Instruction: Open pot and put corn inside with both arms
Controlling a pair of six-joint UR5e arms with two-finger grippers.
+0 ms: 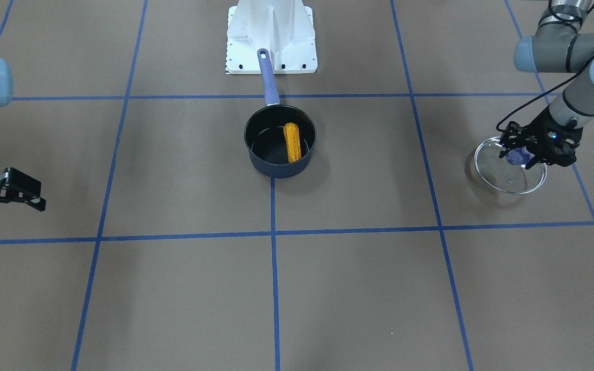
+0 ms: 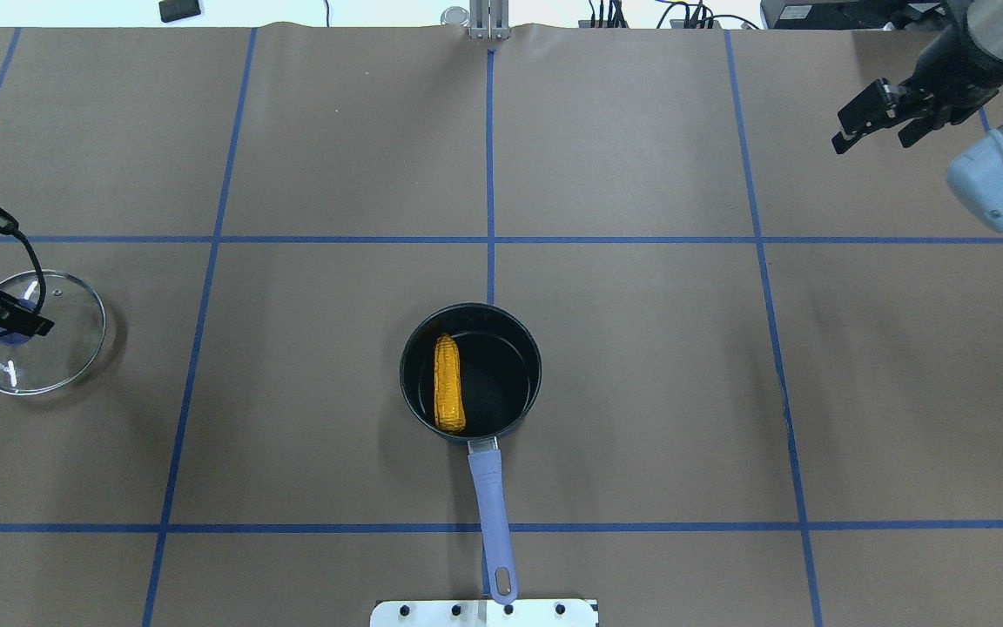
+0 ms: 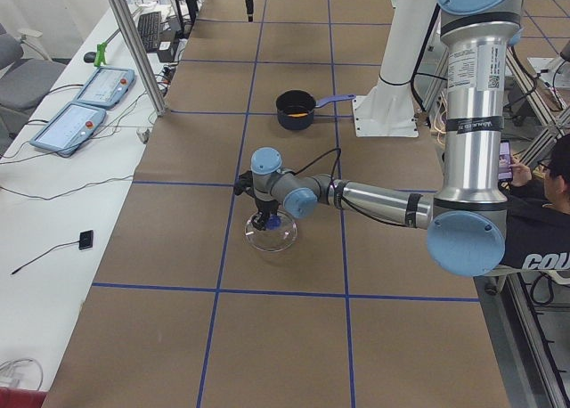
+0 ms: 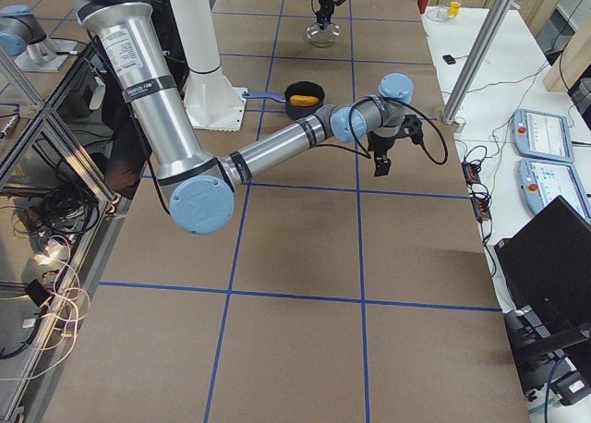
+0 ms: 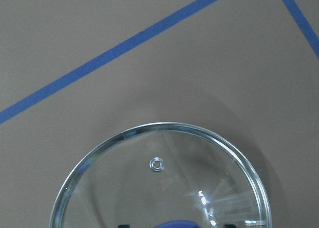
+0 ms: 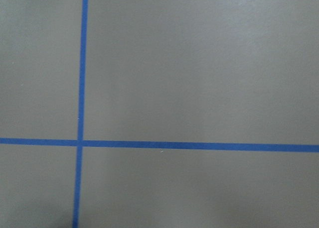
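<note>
The dark navy pot (image 2: 540,374) stands open at the table's middle, its purple-blue handle (image 2: 492,505) pointing toward the robot base. The yellow-orange corn (image 2: 448,383) lies inside it, against the wall on the robot's left; it also shows in the front view (image 1: 292,141). The glass lid (image 2: 66,348) sits low at the far left of the table. My left gripper (image 2: 16,326) is shut on the lid's purple-blue knob (image 1: 516,156). The left wrist view shows the lid (image 5: 164,188) right below. My right gripper (image 2: 876,131) is open and empty, far right, well away from the pot.
The white robot base plate (image 1: 271,36) lies just behind the pot handle's end. Blue tape lines (image 2: 490,174) divide the brown table cover into squares. The right wrist view shows only bare cover and tape (image 6: 199,146).
</note>
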